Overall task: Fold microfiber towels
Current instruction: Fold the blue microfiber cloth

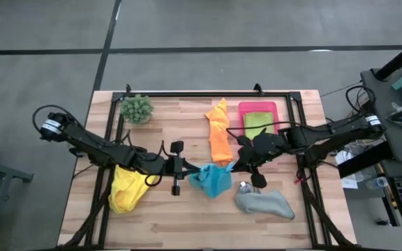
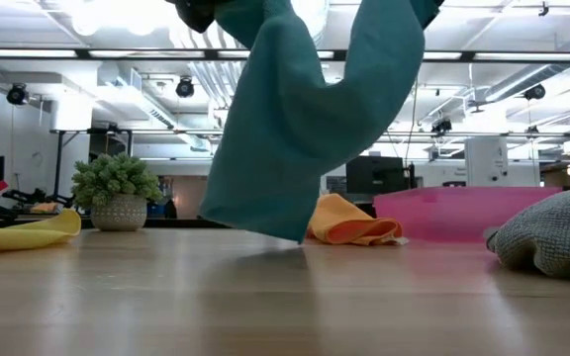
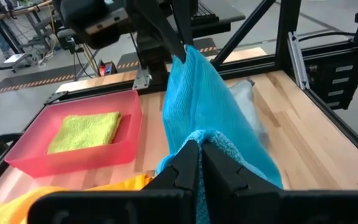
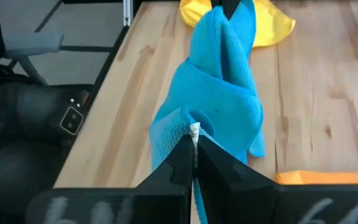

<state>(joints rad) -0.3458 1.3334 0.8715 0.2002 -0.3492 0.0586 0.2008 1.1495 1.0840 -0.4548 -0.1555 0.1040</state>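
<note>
The blue towel hangs between my two grippers over the table's middle. My left gripper is shut on one end of it and my right gripper on the other. In the low view the towel droops from both ends, out of the picture's top. The yellow towel lies crumpled under my left arm. The orange towel lies beside the pink tray. The grey towel lies near the front. The lime green towel lies folded in the tray. My left gripper pinches a bunched edge of the blue towel between its two fingers, coming level from the table's left. The towel rises slack from there toward the other gripper. My right gripper pinches a corner of the towel with a white label between its two fingers, coming from the table's right. The cloth sags slack between the two holds, and its lowest fold hangs just above the table.
A pink tray stands at the back right. A spiky green plant in a pot stands at the back left. The black frame's posts rise along the table's edges. Bare wood shows at the near middle.
</note>
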